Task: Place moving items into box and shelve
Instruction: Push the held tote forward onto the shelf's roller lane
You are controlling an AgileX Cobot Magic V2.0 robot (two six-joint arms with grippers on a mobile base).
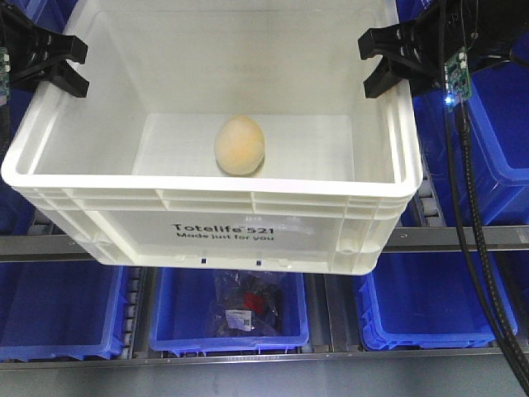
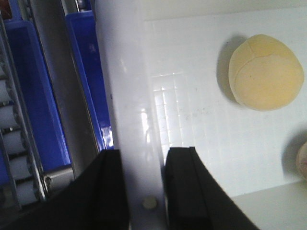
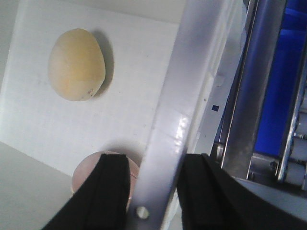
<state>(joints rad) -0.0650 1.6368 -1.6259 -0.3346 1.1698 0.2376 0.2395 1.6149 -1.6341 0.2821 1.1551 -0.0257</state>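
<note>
White tote pinched at both rims – left end effector, right end effector, blue bins below, peach toy inside

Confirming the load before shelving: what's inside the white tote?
The white tote holds one peach toy on its floor; the right wrist view shows a second, pinkish toy, partly hidden by the gripper finger.

Box: white plastic, black print "Totelife 521 / Made just for you" on front wall; faint grid pattern on floor inside.
Egg toy inside box: pale peach-yellow, plain.
Second toy inside box, near right wall: pinkish-brown, mostly hidden.
Left gripper: black fingers.
Right gripper: black fingers.
Bins below and beside box: bright blue.
Shelf rail behind box: grey metal.
Bagged items in bin under box: dark, red patch, white label.
</note>
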